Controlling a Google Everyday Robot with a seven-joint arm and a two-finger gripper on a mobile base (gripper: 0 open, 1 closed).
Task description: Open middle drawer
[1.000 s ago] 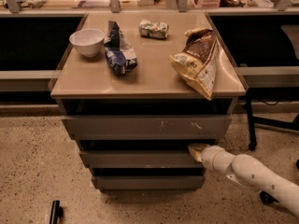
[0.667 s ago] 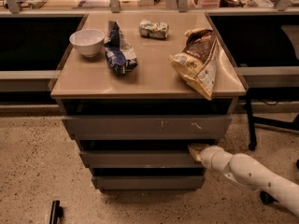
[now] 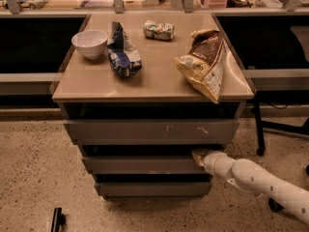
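Only one camera view here. The gripper (image 3: 198, 157) sits at the end of a white segmented arm (image 3: 256, 180) that comes in from the lower right. It's right up against the top right corner of the middle drawer (image 3: 145, 165), at the dark gap above that front. It's shut, but honestly can't tell whether it has hold of anything.

From the gripper, the middle drawer's plain grey front runs off to the left of the picture. Just above the gripper is the taller top drawer (image 3: 152, 131) with pale scratch marks, the nearest of them almost straight overhead. Below and to the left is the bottom drawer (image 3: 152, 188).

Further up is the tabletop (image 3: 159, 76). A brown and yellow chip bag (image 3: 205, 64) lies nearly straight above the gripper, its corner hanging over the front edge. Up and to the left are a blue snack bag (image 3: 123, 52) and a white bowl (image 3: 90, 43) just beside it. A small packet (image 3: 159, 30) lies near the back edge
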